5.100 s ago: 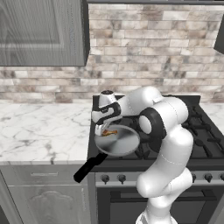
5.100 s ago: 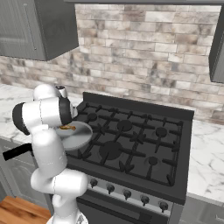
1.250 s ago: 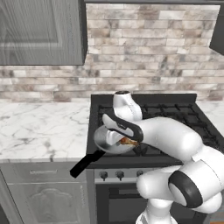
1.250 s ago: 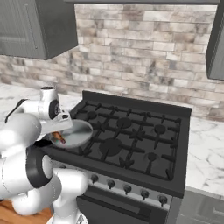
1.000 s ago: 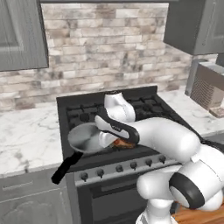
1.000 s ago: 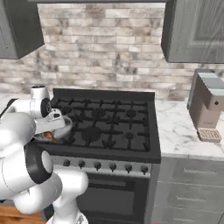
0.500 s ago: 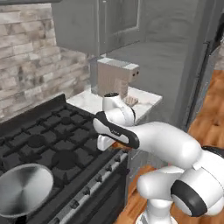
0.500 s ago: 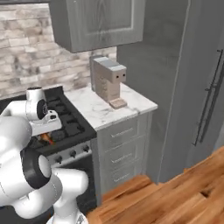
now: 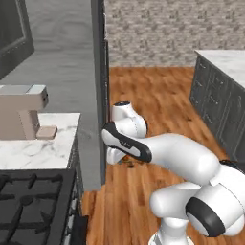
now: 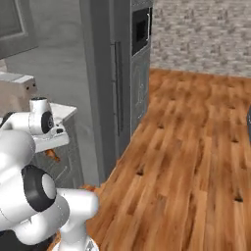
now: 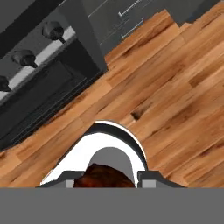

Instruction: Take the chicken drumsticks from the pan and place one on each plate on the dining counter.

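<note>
My gripper [image 11: 109,182] is shut on one of the chicken drumsticks [image 11: 105,176], whose dark golden-brown meat shows between the two fingertips in the hand view. In the left base view the gripper [image 9: 124,161] hangs low in front of the arm over the wooden floor, with a bit of the drumstick [image 9: 130,164] below it. The right base view has the gripper [image 10: 53,153] at the left with the orange-brown drumstick [image 10: 51,155] under it. The pan and the plates are out of view.
The black stove [image 9: 28,201] and a beige coffee machine [image 9: 21,112] on a marble worktop lie to the left. A tall grey cabinet [image 9: 98,95] stands close behind the gripper. Wooden floor [image 10: 186,147] spreads ahead. Grey cabinets with a marble top [image 9: 217,91] stand far right.
The base has turned right, so the whole scene has swung from the stove and coffee machine toward the open wooden floor. The gripper stays shut on the drumstick.
</note>
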